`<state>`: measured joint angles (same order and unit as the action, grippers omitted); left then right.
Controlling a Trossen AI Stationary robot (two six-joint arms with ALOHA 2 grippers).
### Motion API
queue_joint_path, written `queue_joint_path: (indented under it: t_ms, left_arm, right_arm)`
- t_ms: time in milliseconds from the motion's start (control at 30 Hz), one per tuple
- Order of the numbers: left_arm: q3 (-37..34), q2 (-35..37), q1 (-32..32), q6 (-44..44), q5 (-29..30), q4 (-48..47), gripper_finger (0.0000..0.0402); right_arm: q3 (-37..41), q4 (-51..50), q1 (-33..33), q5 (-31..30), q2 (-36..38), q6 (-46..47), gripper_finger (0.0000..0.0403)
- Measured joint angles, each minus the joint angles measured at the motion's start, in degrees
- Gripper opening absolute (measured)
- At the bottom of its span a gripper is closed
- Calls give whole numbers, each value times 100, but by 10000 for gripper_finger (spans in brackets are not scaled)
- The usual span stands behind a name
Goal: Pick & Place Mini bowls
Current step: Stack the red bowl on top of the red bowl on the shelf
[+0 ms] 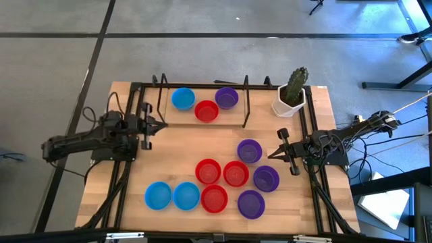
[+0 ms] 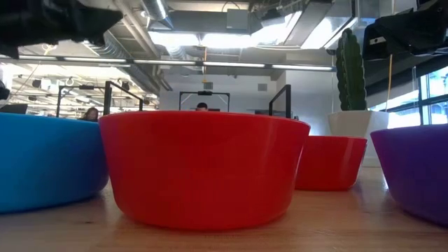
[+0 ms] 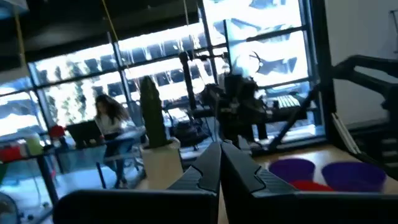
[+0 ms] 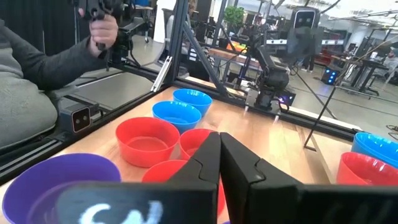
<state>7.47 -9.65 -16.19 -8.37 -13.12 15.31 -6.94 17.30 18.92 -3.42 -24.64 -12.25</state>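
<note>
High view shows you the mini bowls in two groups on the worktop (image 1: 128, 196): a blue bowl (image 1: 183, 98), a red bowl (image 1: 206, 111) and a purple bowl (image 1: 227, 98) at the far edge, and eight more clustered near the front, around the three red ones (image 1: 221, 173). Your left tool (image 1: 156, 126) hangs over the left side, fingers pressed together, empty. Your right tool (image 1: 275, 154) sits just beside the upper purple bowl (image 1: 250, 150), fingers also together.
</note>
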Motion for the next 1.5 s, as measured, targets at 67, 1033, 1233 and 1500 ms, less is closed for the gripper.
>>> queue_joint_path:
  t_ms: [67, 1033, 1233, 1500]
  left_arm:
    - [-67, 39, -2, 14, -138, -196, 3]
    - [-138, 52, -2, 167, -194, -641, 4]
    - [-138, 50, -2, 167, -193, -651, 8]
    - [-138, 51, -2, 165, -193, -654, 4]
  right_arm:
    - [0, 2, 0, 0, 0, 132, 10]
    - [-5005, -3567, -4, -209, -5915, 225, 54]
    - [-5395, -3436, -196, -23, -6553, -508, 136]
    - [-5407, -3526, -860, 632, -6797, -688, 171]
